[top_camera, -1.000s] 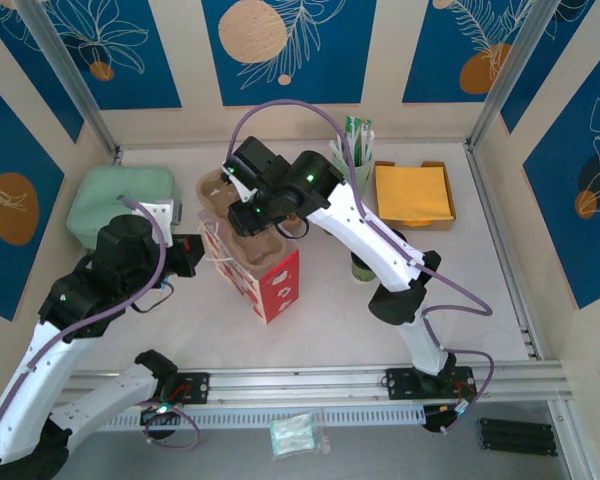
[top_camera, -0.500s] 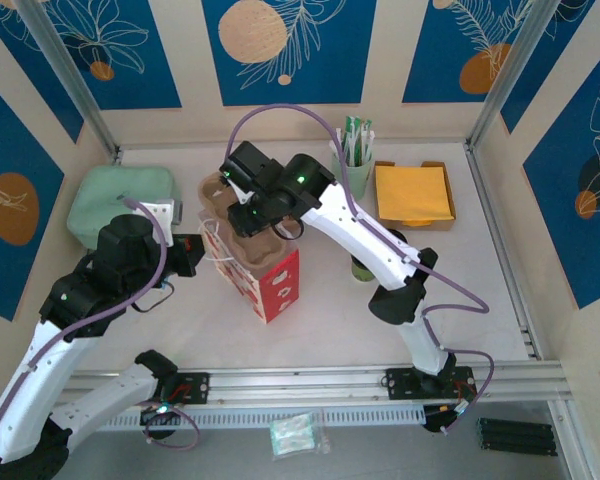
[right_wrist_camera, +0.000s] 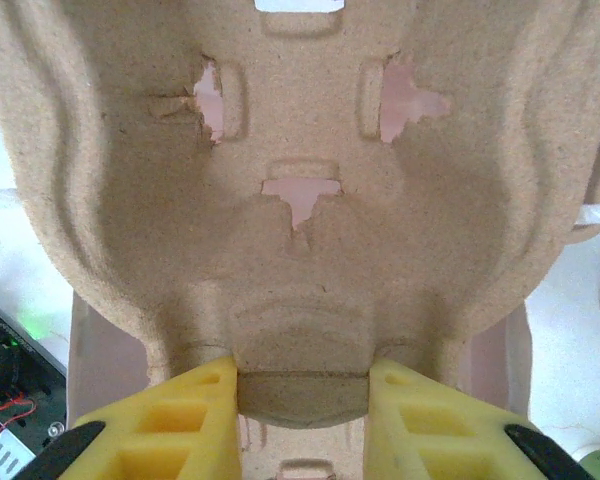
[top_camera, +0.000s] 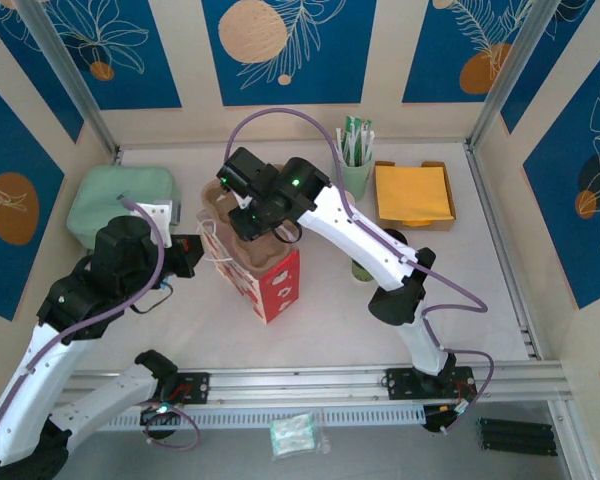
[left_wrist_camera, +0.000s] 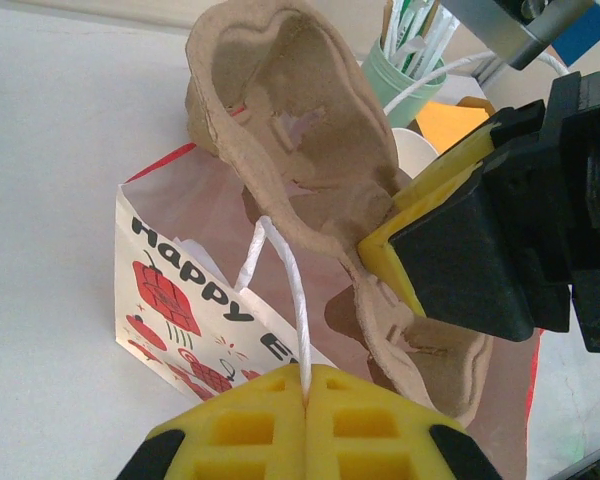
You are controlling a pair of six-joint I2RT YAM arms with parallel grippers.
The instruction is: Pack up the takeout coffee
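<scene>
Takeout coffee [top_camera: 361, 270]: small paper cup, dark green patterned band low on its wall. It stands on the surface toward the middle, between the bag and the right edge, largely covered by the right arm. The left wrist view catches its white upper wall and rolled rim [left_wrist_camera: 417, 150] behind the carrier.
Left fingers [left_wrist_camera: 305, 395]: clenched on the bag's white string handle, at the bag's left side.
Right fingers [right_wrist_camera: 302, 392]: part open around a tab at the carrier's edge, over the bag's mouth.
Carrier [left_wrist_camera: 300, 130]: brown moulded cardboard, tilted, lower end inside the bag.
Bag [top_camera: 276, 284]: red and white paper, upright, open.
Tumbler [top_camera: 357, 168]: pale mint, with sticks, near the far edge.
Napkins [top_camera: 413, 192]: orange stack, toward the far right corner.
</scene>
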